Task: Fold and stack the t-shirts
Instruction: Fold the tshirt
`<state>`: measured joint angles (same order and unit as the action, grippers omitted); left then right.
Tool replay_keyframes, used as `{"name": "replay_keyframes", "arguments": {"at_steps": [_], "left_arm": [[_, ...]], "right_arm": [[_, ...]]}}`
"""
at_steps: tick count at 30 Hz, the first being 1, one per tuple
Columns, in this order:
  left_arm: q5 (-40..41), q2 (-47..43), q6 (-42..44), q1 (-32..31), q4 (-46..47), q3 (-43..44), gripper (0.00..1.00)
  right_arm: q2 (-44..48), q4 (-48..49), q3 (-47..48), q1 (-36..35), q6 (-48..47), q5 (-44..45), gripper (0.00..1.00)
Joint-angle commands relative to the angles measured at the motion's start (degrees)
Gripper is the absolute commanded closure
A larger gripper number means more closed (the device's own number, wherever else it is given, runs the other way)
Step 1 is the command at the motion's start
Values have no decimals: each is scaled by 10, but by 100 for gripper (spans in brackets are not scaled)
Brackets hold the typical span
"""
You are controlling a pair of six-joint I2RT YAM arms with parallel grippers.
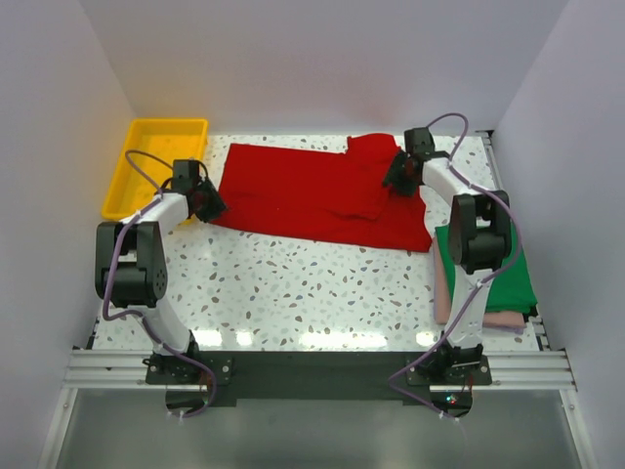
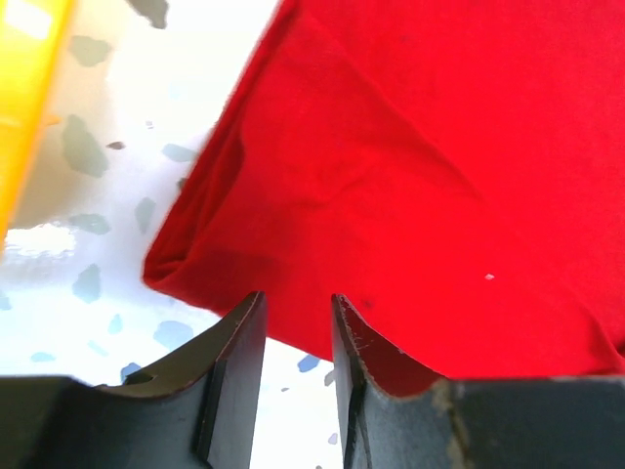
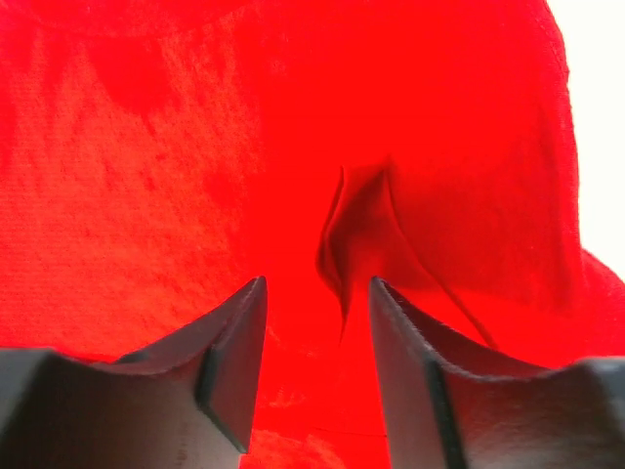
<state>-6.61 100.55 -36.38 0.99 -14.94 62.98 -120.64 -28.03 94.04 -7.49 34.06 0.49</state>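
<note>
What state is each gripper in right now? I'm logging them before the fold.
Left gripper: open, at the edge of the red t-shirt, holding nothing.
Right gripper: open above the same shirt, holding nothing.

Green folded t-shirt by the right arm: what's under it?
A pale pink folded cloth shows beneath the green folded t-shirt, along its near and left edges. The green fabric and the right arm cover the rest, so anything further underneath cannot be seen.

A shirt [image 1: 303, 195] is spread across the table [image 1: 293, 283] toward 12 o'clock. A bin [image 1: 146, 166] is set at 10 o'clock, just beside it. A stack [image 1: 522, 283] is laid at 3 o'clock.
</note>
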Motion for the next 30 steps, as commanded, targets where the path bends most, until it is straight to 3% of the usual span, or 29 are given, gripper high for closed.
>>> {"name": "replay_keyframes", "arguments": {"at_steps": [1,11,22,28,30], "left_arm": [[41,14,-9,4,-10,-7,64],[120,16,-44,9,-38,-29,76],[121,2,-56,17,-30,-56,81],[114,3,-55,17,-27,-56,81],[111,3,-55,17,-26,-56,81]], "right_arm": [[55,11,-13,-3,-27,-16,48],[172,79,-232,-73,-27,23,52],[129,116,-229,-105,-14,34,51],[92,100,-167,-105,-15,36,71],[73,96,-135,-105,-17,36,83]]}}
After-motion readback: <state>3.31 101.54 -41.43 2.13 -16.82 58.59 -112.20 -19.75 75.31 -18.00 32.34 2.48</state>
